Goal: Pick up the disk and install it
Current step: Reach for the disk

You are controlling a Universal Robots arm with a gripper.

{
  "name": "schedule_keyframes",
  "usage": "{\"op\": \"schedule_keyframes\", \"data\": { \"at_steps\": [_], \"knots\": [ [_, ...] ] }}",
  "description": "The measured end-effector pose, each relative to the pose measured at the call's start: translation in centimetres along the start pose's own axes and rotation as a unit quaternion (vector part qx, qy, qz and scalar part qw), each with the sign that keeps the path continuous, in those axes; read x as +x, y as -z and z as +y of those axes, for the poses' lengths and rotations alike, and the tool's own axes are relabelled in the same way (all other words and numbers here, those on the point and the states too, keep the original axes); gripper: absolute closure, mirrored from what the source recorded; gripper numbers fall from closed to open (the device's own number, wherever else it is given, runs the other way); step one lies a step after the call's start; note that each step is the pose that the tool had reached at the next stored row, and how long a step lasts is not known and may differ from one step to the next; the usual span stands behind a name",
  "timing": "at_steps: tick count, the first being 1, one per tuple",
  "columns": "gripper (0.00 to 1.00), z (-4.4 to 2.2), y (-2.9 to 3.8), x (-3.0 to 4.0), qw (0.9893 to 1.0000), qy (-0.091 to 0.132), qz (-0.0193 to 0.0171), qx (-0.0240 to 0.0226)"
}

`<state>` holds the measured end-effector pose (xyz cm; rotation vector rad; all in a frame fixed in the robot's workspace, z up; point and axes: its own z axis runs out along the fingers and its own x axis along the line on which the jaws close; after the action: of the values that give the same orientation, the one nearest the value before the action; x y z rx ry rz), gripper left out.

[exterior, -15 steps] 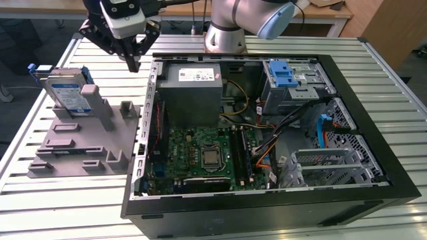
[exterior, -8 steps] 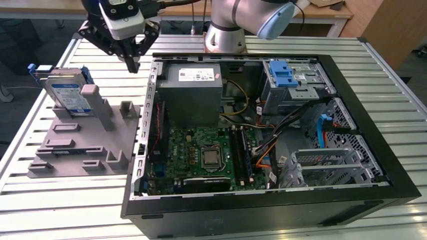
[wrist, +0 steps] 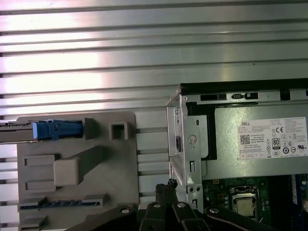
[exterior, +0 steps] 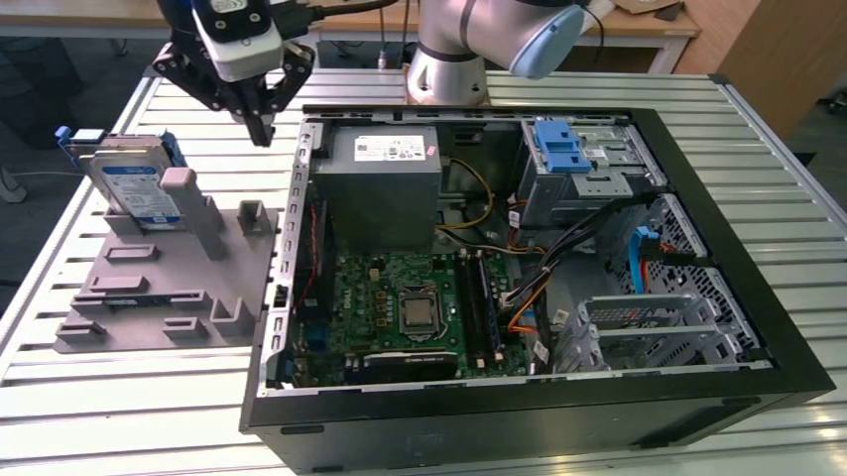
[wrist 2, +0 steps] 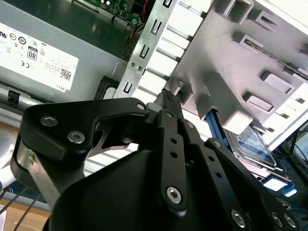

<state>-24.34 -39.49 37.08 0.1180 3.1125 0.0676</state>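
Clenched and empty, end effector (exterior: pixel 261 131); nearby below it, disk (exterior: pixel 133 183) upright in grey holder (exterior: pixel 146 297). Likely dense, rigid, shock-sensitive: best pinched across flat faces, above the holder.

Disk (exterior: pixel 133 188) shiny metal (rails (exterior: pixel 61 135) blue plastic); holder (exterior: pixel 159 288) matt plastic; table (exterior: pixel 133 416) glossy ribbed metal.

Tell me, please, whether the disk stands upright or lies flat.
Upright: the disk stands on edge in the grey holder, outside the case.

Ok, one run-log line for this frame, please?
gripper: jaws shut, empty, over table between fixture and case | disk: upright in fixture, not grasped | install: not done
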Motion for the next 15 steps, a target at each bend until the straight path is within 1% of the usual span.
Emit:
{"op": "schedule_keyframes", "data": {
  "at_steps": [15],
  "knots": [
    [0.89, -0.04, -0.33, 0.39, 1.0, 0.0, 0.0001, 0.0]
  ]
}}
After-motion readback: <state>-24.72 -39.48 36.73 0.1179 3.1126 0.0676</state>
